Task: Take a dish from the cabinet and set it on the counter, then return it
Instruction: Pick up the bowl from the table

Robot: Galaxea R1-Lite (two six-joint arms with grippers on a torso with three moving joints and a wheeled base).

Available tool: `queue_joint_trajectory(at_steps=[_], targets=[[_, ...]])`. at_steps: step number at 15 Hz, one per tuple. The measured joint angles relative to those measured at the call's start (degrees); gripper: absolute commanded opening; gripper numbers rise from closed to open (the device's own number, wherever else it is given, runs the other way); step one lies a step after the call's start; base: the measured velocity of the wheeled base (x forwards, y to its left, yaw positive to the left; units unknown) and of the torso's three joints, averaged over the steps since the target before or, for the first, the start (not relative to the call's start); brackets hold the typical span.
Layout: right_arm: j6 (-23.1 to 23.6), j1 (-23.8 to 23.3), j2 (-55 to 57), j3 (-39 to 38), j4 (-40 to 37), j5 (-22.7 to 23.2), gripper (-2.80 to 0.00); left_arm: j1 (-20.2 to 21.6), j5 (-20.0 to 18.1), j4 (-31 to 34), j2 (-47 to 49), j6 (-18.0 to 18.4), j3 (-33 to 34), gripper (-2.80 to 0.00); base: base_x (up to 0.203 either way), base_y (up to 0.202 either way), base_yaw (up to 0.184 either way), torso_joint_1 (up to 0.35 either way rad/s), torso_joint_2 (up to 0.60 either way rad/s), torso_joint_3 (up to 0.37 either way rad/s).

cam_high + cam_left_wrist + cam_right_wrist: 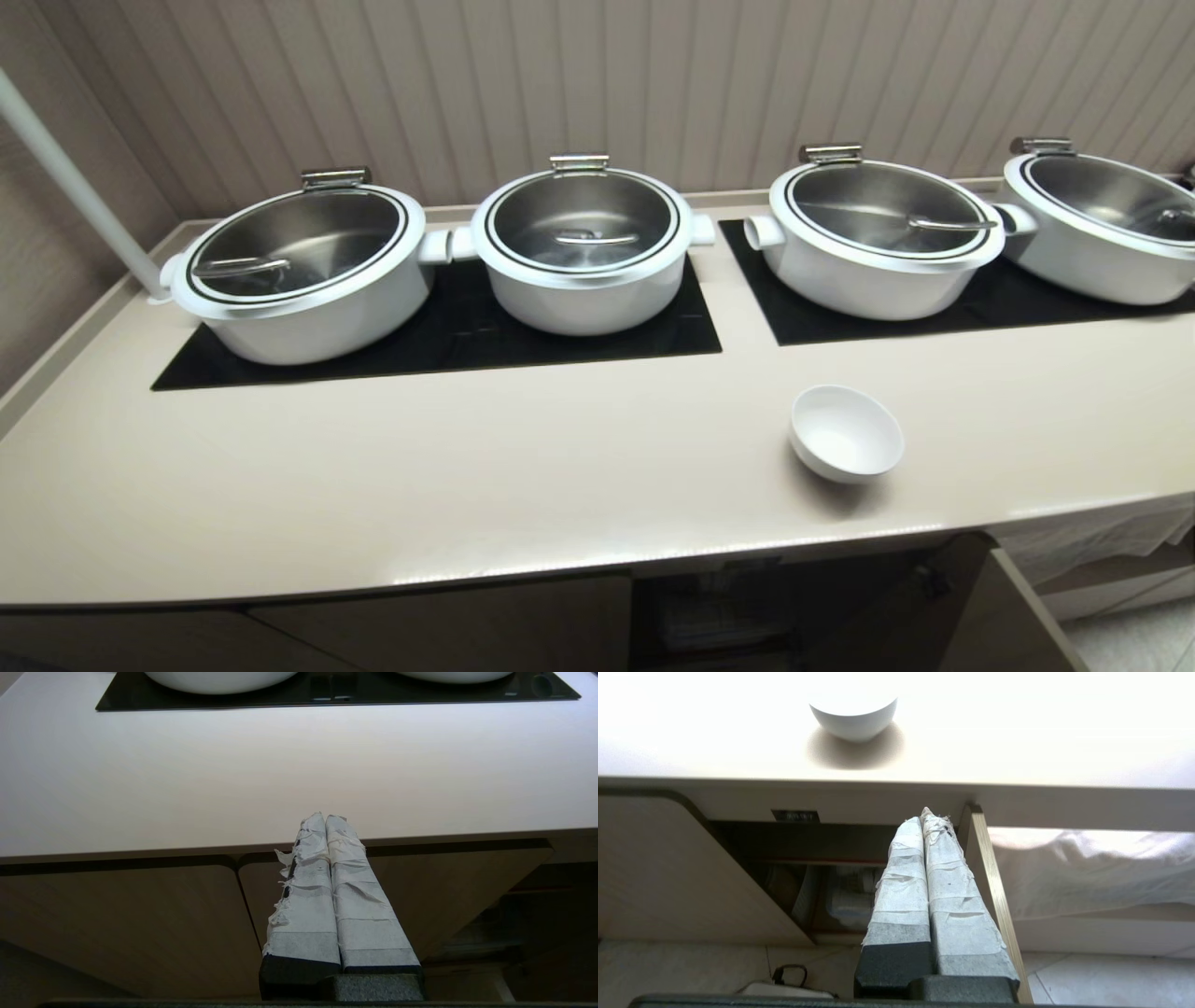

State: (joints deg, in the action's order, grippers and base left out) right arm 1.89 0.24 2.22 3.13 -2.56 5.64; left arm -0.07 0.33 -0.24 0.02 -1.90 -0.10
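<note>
Neither arm appears in the head view. The right tool (923, 816) is held low in front of the cabinet (686, 868), below the worktop (467, 467) edge, pointing up toward that edge beside the open door (992, 891). Its taped fingers (901, 877) are pressed together and grip nothing. The left tool (325, 817) is held likewise below the worktop edge, in front of two shut cabinet doors (117, 924), fingers closed and empty.

One dish (846, 433) stands upright on the worktop, near its front edge and above the open cabinet compartment, apart from both tools. It is empty.

Behind the dish, four lidded pots (585, 248) stand in a row on two black glass panels (448, 341), two pots per panel. One small black label (795, 815) sits above the open compartment.
</note>
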Motion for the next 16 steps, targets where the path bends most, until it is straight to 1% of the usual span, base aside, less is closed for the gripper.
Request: queue_joint_trajectory(at_steps=[2, 3, 5, 8, 11, 14, 16], targets=[[-1.18, 0.06, -1.38, -0.02, 0.13, -1.08, -2.8, -0.02, 0.0, 0.0, 0.0, 0.0, 0.0, -2.8, 0.0, 0.0, 0.0, 0.0, 0.0, 0.0], [-1.15, 0.06, -1.76, -0.29, 0.19, -2.76, -2.8, -0.02, 0.0, 0.0, 0.0, 0.0, 0.0, -2.8, 0.0, 0.0, 0.0, 0.0, 0.0, 0.0], [-0.86, 0.09, -2.16, -2.02, 1.02, -8.1, -2.8, -0.02, 0.0, 0.0, 0.0, 0.01, 0.0, -2.8, 0.0, 0.0, 0.0, 0.0, 0.0, 0.0], [-0.87, 0.09, -2.32, -2.43, 1.33, -6.9, -2.8, 0.0, 0.02, 0.0, 0.0, 0.01, 0.0, -2.8, 0.0, 0.0, 0.0, 0.0, 0.0, 0.0], [-0.91, 0.09, -2.33, -2.85, 2.42, -6.74, -2.8, 0.0, -0.02, 0.0, 0.0, 0.0, 0.0, -2.8, 0.0, 0.0, 0.0, 0.0, 0.0, 0.0], [-2.46, 0.06, -2.33, -3.08, 2.89, -6.9, -2.8, -0.02, -0.09, 0.0, 0.0, 0.0, 0.0, -2.8, 0.0, 0.0, 0.0, 0.0, 0.0, 0.0], [-2.14, 0.06, -2.33, -3.13, 2.86, -6.97, -2.8, -0.02, 0.0, 0.0, 0.0, 0.0, 0.0, -2.8, 0.0, 0.0, 0.0, 0.0, 0.0, 0.0]])
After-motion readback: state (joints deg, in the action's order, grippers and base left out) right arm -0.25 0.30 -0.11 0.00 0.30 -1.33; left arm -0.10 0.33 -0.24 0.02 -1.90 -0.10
